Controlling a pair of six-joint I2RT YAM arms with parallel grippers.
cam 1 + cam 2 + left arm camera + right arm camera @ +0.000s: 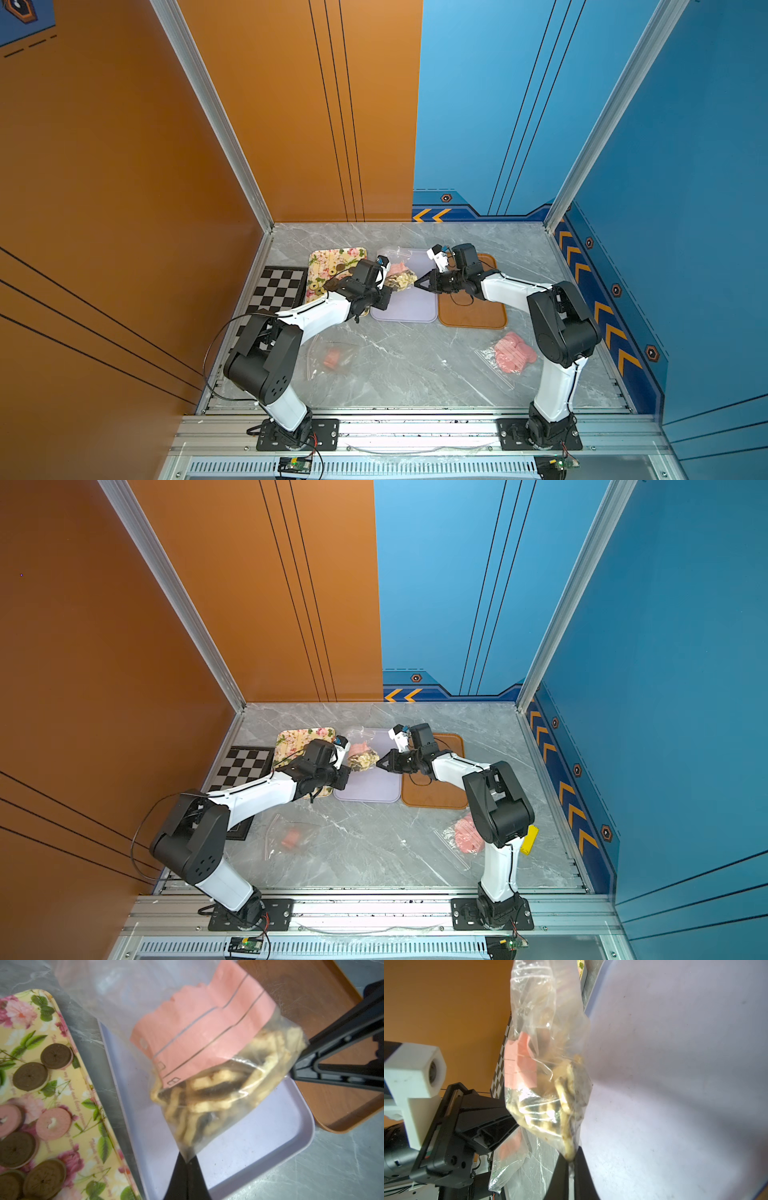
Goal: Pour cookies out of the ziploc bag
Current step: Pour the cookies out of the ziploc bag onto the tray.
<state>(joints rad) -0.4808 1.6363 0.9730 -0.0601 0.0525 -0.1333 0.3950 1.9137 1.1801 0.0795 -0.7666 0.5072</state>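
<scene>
A grey marbled bench sits in a cell with an orange wall on the left and a blue wall behind and to the right. Along its far side stand a floral tray, a lilac tray and a brown tray, with a chessboard at far left.

The ziploc bag hangs over the lilac tray, strung between the two arms. The left fingers are clamped together on one bottom corner of it, and the right fingers are pinched shut on the other. The cookies, cream and dark shapes, are bunched at this held end. None shows on the lilac tray.

The bag's long axis runs from the fingers toward the far side, where its clear mouth end droops near the tray's far rim. Whether the mouth is open cannot be told. Both arms are equally close, one on each side. Pouring probably calls for raising both corners so the load slides away from the fingers toward the mouth.

Brown and pink rounds lie on the floral tray. A nearly empty bag lies near left, and a bag of pink discs near right.
</scene>
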